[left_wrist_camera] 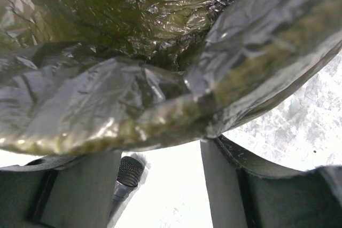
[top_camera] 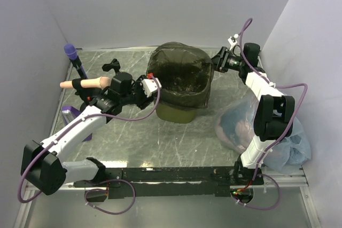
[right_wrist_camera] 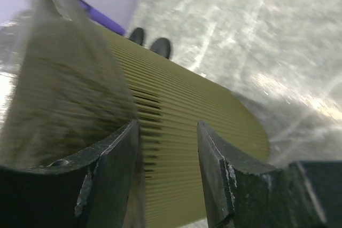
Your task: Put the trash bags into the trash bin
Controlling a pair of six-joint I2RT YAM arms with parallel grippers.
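The trash bag (top_camera: pixel 180 95) lines the trash bin (top_camera: pixel 176 114), hem folded over its rim — light, crinkly, slippery film; pinch the hem gently. Left claw (top_camera: pixel 155 84) at the bin's left rim, right claw (top_camera: pixel 216 61) at its right — both part-open, visibly gripping nothing.

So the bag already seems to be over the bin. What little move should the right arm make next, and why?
Probably close the right gripper on the trash bag's edge and tug it further down the trash bin. Its jaws stand open beside the bin's wall, and bare olive slats show next to the bag there, so that side looks only partly covered.
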